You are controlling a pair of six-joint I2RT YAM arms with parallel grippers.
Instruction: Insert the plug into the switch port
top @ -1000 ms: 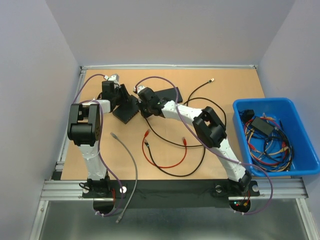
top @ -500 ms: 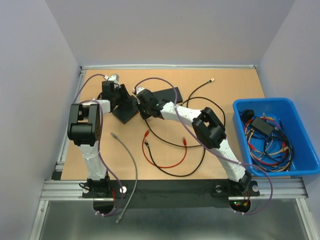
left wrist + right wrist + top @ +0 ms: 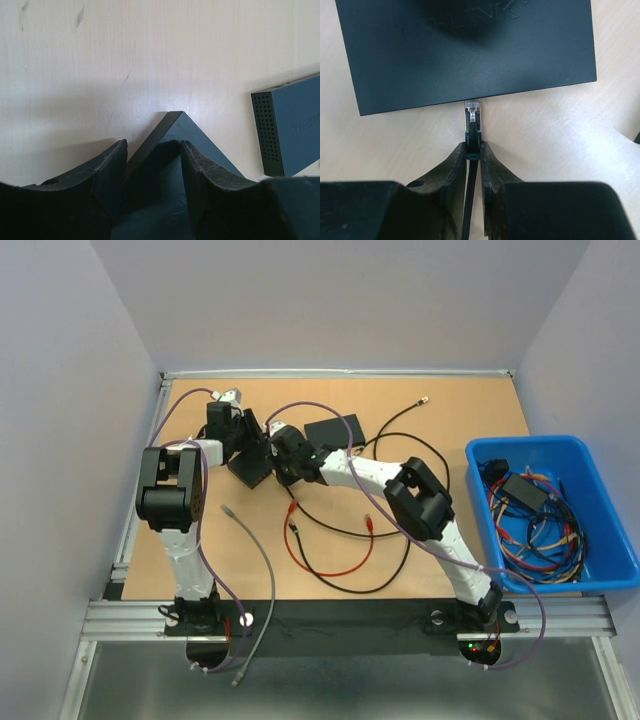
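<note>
Plug (image 3: 472, 112), a small clear connector on a thin black cable (image 3: 468, 210), is pinched by its boot in the right gripper (image 3: 472, 147) and points to twelve o'clock, tip at the switch (image 3: 470, 50) edge, toward ten o'clock on the table (image 3: 450, 400). The left gripper (image 3: 153, 155) clamps the switch's corner. The plug looks light and rigid, its latch brittle, its cable limp; holding just behind the head seems best.

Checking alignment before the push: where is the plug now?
In the right wrist view, the plug sits centre frame, pinched in the right hand, its clear tip at the near edge of the black switch.
</note>
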